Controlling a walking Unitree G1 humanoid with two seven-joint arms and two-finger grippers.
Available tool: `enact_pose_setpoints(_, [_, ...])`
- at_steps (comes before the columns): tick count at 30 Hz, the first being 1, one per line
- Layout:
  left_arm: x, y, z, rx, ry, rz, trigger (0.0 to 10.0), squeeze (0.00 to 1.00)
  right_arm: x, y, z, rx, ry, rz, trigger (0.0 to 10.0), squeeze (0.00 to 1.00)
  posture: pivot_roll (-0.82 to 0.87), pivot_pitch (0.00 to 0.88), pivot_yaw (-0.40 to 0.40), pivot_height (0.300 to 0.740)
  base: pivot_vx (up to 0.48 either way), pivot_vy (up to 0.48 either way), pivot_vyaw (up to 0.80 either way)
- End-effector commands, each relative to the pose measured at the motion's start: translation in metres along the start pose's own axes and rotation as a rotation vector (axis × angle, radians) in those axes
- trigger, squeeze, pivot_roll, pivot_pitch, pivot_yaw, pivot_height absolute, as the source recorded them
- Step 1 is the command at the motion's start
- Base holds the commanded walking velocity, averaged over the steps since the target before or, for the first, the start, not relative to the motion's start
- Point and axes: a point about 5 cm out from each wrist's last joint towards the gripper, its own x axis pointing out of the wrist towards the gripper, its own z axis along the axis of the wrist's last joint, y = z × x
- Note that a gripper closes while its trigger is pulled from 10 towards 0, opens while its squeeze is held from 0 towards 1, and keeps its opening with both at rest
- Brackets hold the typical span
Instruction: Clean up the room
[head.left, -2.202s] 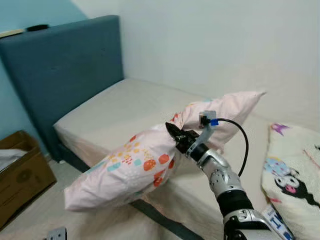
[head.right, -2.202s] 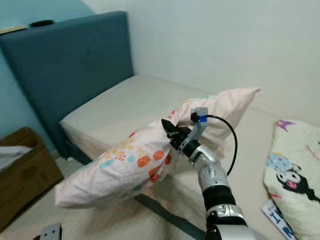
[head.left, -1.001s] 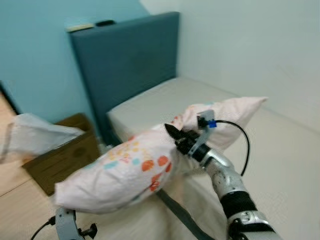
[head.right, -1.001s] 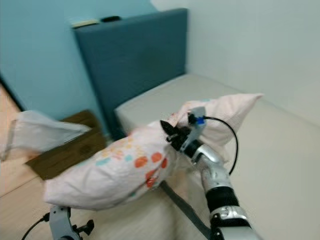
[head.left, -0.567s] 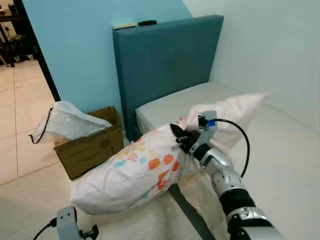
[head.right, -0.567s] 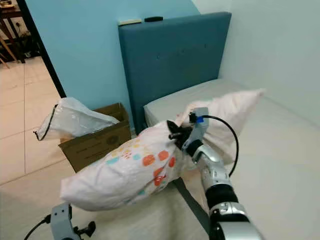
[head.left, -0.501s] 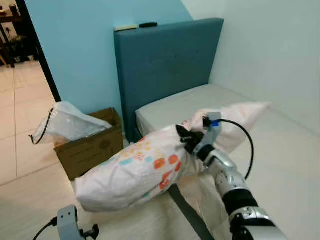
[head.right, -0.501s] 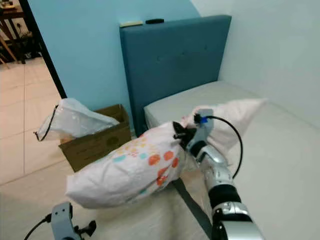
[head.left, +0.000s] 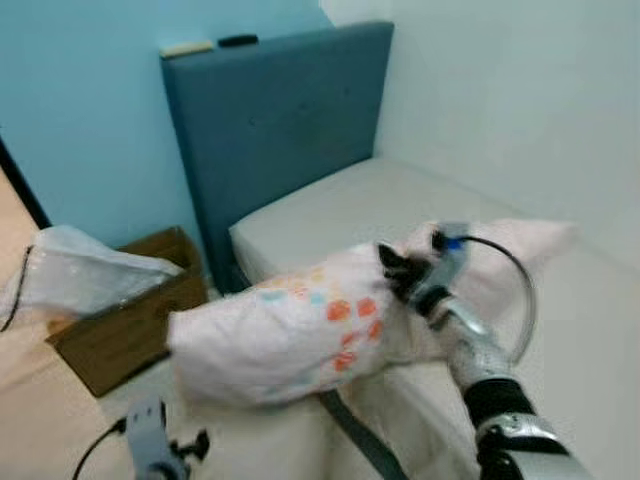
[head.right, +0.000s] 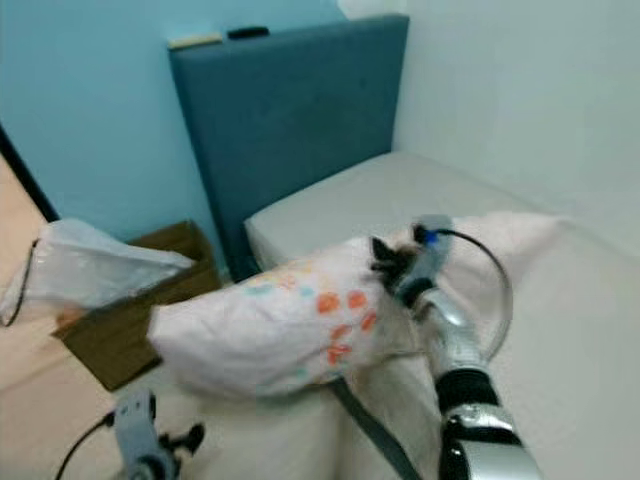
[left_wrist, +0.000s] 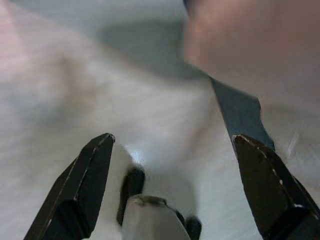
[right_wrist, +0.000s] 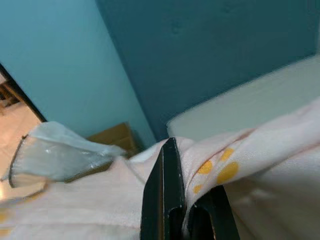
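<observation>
Right gripper (head.left: 393, 268) at centre-right of the left eye view, jaws pinched tight on a bunched fold of the pillow (head.left: 300, 330) — pink-white with orange, yellow and teal spots. In the right wrist view the fabric is squeezed between the two black fingers (right_wrist: 162, 195), no gap visible. The pillow hangs out to the left of the jaws, in the air over the floor beside the bed; its other end trails right behind the wrist, over the bed.

Left gripper (left_wrist: 172, 187) low at the bottom left of the head views (blurred) — wrist view shows its fingers spread wide with nothing between them, pale floor below.

Blue padded headboard (head.left: 275, 130) in the upper middle, against a light blue wall. Cardboard box (head.left: 125, 320) at the left edge on the floor, a clear plastic bag (head.left: 80, 275) on top of it.
</observation>
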Motion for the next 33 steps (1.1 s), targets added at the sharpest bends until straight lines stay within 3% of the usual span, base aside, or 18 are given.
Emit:
enact_pose_setpoints(1, [-0.002,0.005,-0.004,-0.007,0.009,0.017,10.0,0.0,0.016,0.023,0.023,-0.064,-0.106,0.117,10.0,0.0,0.03,0.0,-0.05,0.728,0.48,0.0,0.68])
enact_pose_setpoints(9, [-0.002,0.005,-0.005,-0.012,0.012,0.018,10.0,0.0,0.017,0.022,0.024,-0.052,-0.115,0.109,10.0,0.0,0.03,0.0,-0.052,0.728,0.48,0.0,0.62])
enact_pose_setpoints(33, [-0.001,0.0,-0.004,-0.006,0.011,0.001,10.0,0.0,0.017,0.017,0.034,-0.016,-0.167,0.078,10.0,0.0,0.02,0.0,-0.047,0.728,0.48,0.0,0.0])
